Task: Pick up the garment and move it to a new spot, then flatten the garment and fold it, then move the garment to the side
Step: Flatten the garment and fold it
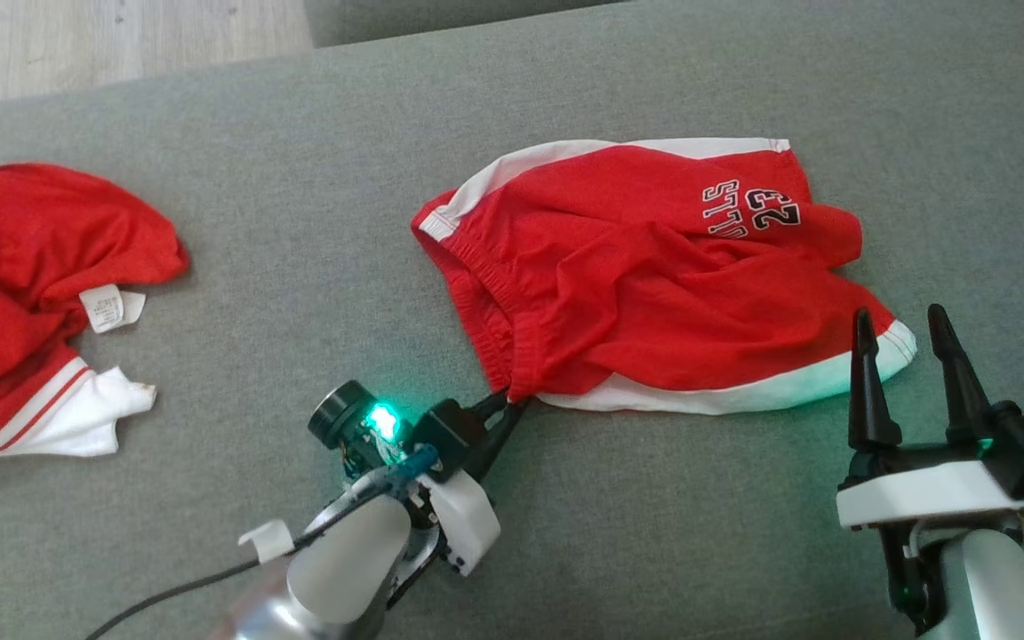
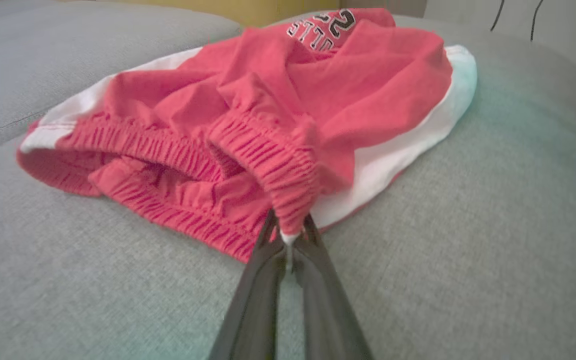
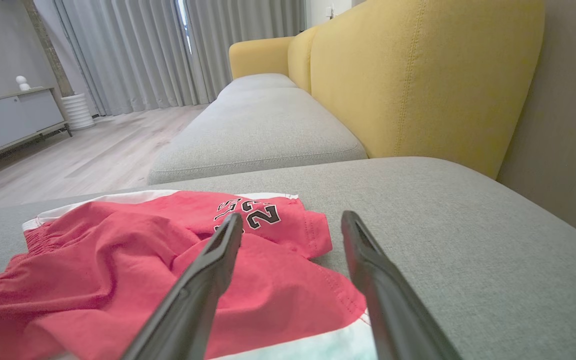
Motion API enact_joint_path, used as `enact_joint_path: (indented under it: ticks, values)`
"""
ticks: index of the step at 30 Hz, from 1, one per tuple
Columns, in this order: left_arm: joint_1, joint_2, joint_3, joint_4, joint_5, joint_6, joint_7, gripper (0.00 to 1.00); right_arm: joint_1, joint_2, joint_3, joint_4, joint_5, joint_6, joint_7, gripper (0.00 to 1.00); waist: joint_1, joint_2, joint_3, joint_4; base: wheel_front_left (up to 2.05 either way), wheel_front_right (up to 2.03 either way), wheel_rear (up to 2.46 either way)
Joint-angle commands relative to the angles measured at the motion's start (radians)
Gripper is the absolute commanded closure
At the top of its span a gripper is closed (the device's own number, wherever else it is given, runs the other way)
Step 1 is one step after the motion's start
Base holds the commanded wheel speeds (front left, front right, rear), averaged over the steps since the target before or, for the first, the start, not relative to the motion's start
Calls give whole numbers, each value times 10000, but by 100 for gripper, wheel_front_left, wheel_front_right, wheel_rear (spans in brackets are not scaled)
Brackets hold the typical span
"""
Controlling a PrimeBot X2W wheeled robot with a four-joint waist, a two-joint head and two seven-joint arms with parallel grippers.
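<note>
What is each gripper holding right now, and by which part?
The left gripper is shut on the shorts, pinching the bunched elastic waistband at its near end. The right gripper is open, holding nothing.

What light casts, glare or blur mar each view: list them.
Head view: a green lamp on the left wrist glares, and one on the right wrist tints the shorts at their white hem beside the right gripper. Left wrist view: teal cast over hem and couch at right; the left gripper, shut on the waistband, looks soft. Right wrist view: teal on the hem.
</note>
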Motion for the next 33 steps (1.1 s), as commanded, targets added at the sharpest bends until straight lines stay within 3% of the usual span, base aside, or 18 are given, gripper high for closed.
enact_joint_path:
  ticks: [1,10,17,33]
  values:
    - [-241,-6,342,-225,-146,23,-125,100,-193,-64,220,-268,61,73,-108,0,0,-1,-55,15,0,0,0]
    - [346,112,899,-672,-781,296,-462,100,42,-64,-603,1239,-553,73,213,0,0,-1,-499,392,0,0,0]
    - [801,184,1035,-1102,-917,523,-517,100,-193,-64,-877,2368,52,73,671,0,0,-1,-629,576,0,0,0]
    - [801,303,946,-1474,-951,554,-533,100,-1691,-64,-1486,4749,37,73,618,0,0,-1,-528,807,0,0,0]
